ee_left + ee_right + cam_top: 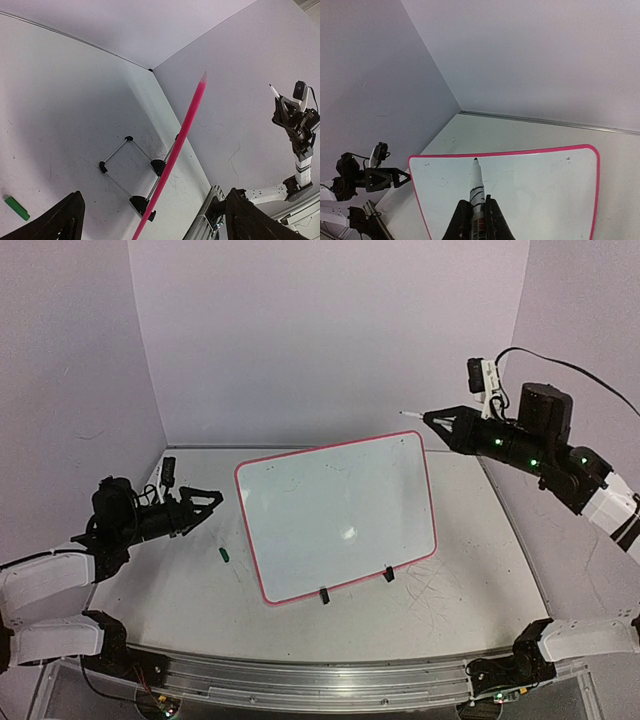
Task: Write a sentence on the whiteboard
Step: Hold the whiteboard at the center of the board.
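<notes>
Because the whiteboard (340,510) leaned back, facing me and blank, my right gripper (478,212) hung near its far right corner, clamped on the marker (477,182), tip forward for writing; my left gripper (208,502) stood wide apart at the board's left, near the green cap (225,555).

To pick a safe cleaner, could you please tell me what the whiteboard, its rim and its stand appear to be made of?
The whiteboard looks like a glossy coated white panel, judging by its glare spot. Its rim seems to be smooth pink-red plastic, rounded at the corners. The stand looks like thin metal rod with black, probably plastic, feet.
</notes>
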Robot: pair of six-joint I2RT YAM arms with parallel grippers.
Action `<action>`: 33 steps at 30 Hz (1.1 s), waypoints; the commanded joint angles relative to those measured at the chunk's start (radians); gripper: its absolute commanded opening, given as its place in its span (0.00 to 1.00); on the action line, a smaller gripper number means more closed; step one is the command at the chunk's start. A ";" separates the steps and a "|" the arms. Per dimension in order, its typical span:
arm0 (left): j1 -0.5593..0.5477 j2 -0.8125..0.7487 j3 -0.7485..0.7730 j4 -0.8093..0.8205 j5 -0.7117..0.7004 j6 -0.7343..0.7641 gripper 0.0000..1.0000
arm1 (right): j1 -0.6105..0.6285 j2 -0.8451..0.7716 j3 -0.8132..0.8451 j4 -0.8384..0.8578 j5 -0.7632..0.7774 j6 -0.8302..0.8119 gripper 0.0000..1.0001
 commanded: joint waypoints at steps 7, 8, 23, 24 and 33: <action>-0.011 0.106 0.063 0.087 0.081 0.020 0.99 | 0.248 0.145 0.080 0.155 -0.021 -0.049 0.00; -0.021 0.122 0.073 0.088 0.090 0.028 0.99 | 0.264 0.164 0.088 0.155 -0.014 -0.055 0.00; -0.059 0.228 0.100 0.214 0.097 0.056 0.93 | 0.283 0.197 0.099 0.164 0.018 -0.084 0.00; -0.067 0.235 0.107 0.225 0.102 0.055 0.93 | 0.283 0.201 0.101 0.165 0.014 -0.081 0.00; -0.086 0.308 0.121 0.326 0.106 0.039 0.83 | 0.295 0.229 0.101 0.184 0.001 -0.048 0.00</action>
